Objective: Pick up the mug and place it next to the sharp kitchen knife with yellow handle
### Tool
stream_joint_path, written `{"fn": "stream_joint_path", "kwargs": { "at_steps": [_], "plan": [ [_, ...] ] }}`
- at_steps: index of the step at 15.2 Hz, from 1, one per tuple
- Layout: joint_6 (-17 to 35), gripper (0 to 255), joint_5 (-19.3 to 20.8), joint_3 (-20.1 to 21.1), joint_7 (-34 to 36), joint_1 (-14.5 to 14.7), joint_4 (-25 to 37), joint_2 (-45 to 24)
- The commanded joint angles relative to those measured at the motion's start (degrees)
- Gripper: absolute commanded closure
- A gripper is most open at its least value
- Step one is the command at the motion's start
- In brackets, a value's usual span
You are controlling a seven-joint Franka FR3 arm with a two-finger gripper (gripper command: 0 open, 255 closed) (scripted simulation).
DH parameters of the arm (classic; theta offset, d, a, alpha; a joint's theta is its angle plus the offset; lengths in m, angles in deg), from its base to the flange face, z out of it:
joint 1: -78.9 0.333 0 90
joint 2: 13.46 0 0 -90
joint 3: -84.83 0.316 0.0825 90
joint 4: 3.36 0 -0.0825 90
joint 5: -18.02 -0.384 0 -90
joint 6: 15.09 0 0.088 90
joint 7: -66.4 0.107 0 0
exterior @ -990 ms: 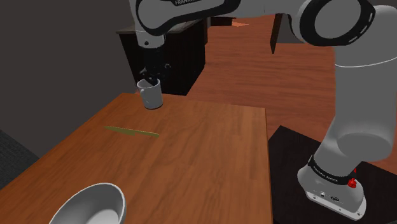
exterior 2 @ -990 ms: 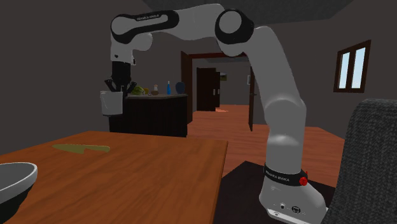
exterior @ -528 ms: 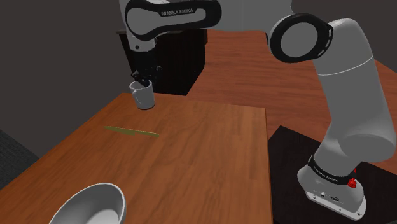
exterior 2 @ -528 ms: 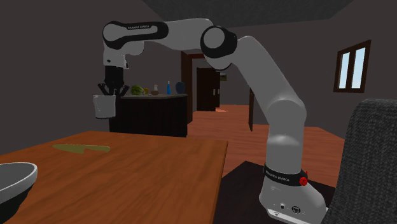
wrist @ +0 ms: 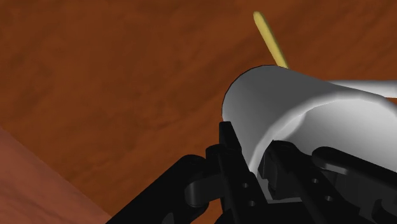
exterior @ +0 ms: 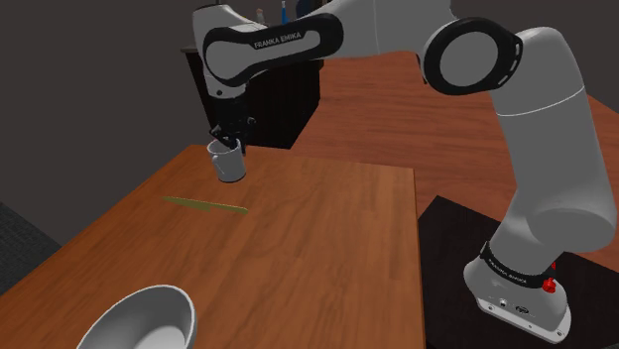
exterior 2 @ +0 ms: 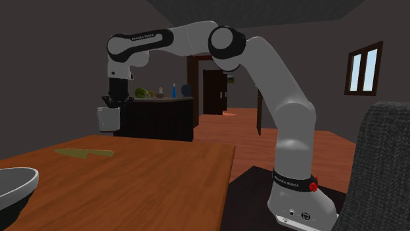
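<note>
Mug (exterior: 229, 162) and gripper (exterior: 226, 139) are joined at the rim. In the wrist view the two black fingers (wrist: 233, 160) are closed on the mug's pale wall, one outside it and the other inside the cup. The mug hangs upright just under the fingertips, and it appears to be clear of the wooden table (exterior: 327, 248), above its far end.

The knife (exterior: 205, 205) lies flat on the table, lower than the fingers and some way off from them. In the wrist view its yellow end (wrist: 270, 39) shows just past the mug's rim.

The step in hand looks like the carry toward the knife. Because the fingers pinch only one side of the wall, the mug could swing or slip if jerked. A slow, level travel with the wrist vertical would suit best. The fingers should bring the mug down on bare wood just beside the knife, close but not touching, so the base does not land on the blade and tip. The fingers should part only once the base rests flat, then rise straight up so the inner finger clears the rim without dragging the mug over. The bowl (exterior: 139, 319) sits well away from the fingers and should not interfere.
</note>
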Motion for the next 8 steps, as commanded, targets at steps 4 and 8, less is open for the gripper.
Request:
{"fn": "stream_joint_path", "kwargs": {
  "at_steps": [4, 8],
  "plan": [
    [3.84, 255, 0.11, -0.10, 0.08, -0.34, -3.67, -0.17],
    [6.71, 255, 0.26, -0.22, 0.15, -0.54, -6.23, -0.52]
  ]
}}
